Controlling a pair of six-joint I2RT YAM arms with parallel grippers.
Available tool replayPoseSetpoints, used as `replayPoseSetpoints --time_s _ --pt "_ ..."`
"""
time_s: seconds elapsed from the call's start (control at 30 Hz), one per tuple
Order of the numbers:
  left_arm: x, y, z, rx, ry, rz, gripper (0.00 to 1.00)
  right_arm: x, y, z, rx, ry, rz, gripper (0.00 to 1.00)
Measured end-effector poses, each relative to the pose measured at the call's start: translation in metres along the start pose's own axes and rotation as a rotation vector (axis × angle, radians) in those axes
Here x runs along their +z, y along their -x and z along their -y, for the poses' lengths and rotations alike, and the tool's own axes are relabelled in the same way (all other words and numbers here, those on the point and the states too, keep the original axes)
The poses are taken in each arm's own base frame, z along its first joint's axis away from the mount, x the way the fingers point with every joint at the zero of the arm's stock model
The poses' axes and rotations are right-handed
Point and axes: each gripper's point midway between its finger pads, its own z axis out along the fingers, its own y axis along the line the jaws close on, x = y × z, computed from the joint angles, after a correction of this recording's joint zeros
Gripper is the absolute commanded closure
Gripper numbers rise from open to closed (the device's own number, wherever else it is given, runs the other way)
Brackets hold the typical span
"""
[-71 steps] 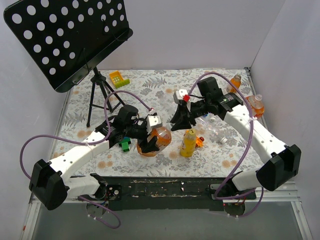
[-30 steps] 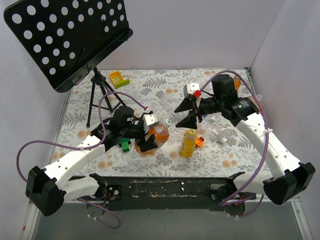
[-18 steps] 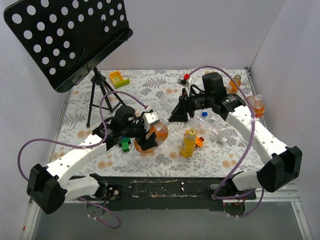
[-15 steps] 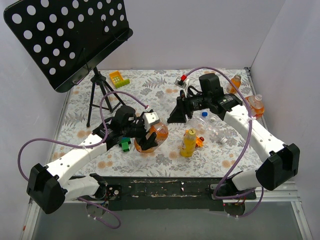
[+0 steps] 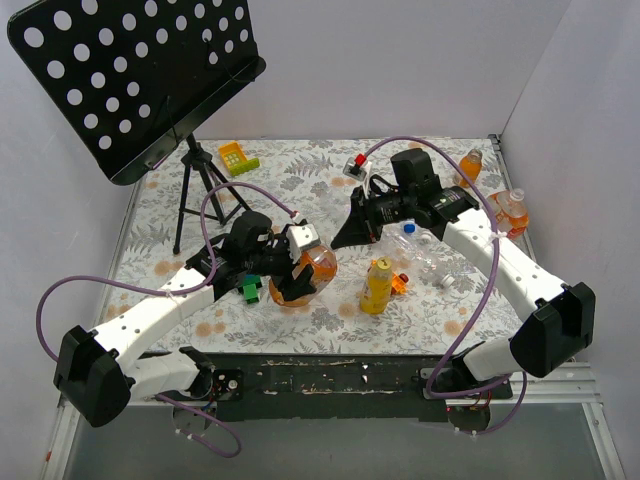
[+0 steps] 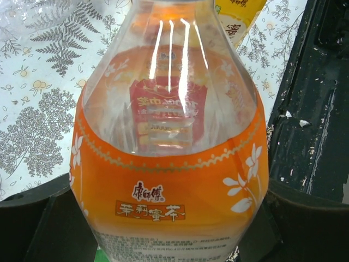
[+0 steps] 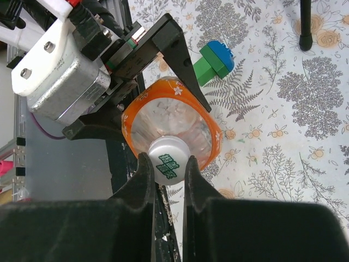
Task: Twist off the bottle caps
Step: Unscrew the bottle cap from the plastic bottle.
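Left hand (image 5: 298, 283) is clenched on the orange bottle (image 5: 320, 266), jaws on opposite sides of the lower body. Bottle is tilted, neck pointing toward the right arm; cannot tell if its base touches the desk (image 5: 300, 180). In the left wrist view the orange label fills the middle of the frame, with a black finger (image 6: 32, 229) against the bottle at each bottom corner. Right hand (image 7: 168, 164) is at the bottle's mouth, grasping the white cap (image 7: 169, 167): the two fingers (image 7: 143, 183) sit tight on either side of it, touching. The cap is on the neck, green print on top, facing the right wrist camera. Seen from above, this hand meets the bottle near mid-desk, just left of the yellow bottle (image 5: 376, 290). That one stands upright with its yellow cap (image 5: 381, 263) on, apart from both hands. An orange toy car (image 5: 400, 283) sits just beside it on the right. The green-and-blue block (image 7: 215, 61) lies on the desk near the left hand, not touching the bottle. A clear bottle (image 5: 432, 258) lies on its side under the right forearm. A small orange bottle (image 5: 470, 165) and a second orange bottle (image 5: 511, 212) stand at the back right edge. The music stand (image 5: 140, 80) is at back left, its tripod on the floral desk cover.
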Motion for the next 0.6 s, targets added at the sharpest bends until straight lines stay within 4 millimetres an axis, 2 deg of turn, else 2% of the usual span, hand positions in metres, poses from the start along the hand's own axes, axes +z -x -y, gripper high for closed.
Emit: replayPoseSetpoints --time_s 0.13,0.2,0.33,0.47,0.6 --pt "0.000 0.001 0.003 0.009 -0.021 0.008 1.00 -0.003 0.000 -0.003 -0.063 0.019 -0.020 0.99" --pt "0.000 0.003 0.007 0.020 -0.043 0.017 1.00 -0.005 0.000 -0.008 -0.153 0.063 -0.043 0.99" --pt "-0.001 0.007 0.018 0.043 -0.113 0.034 1.00 -0.012 -0.003 -0.022 -0.447 0.197 -0.086 0.99" --pt "-0.005 0.012 0.028 0.070 -0.196 0.065 1.00 -0.019 -0.004 -0.035 -0.829 0.304 -0.095 0.99" --pt "-0.006 0.011 0.029 0.062 -0.214 0.065 1.00 -0.018 -0.003 -0.037 -0.968 0.332 -0.075 0.81"
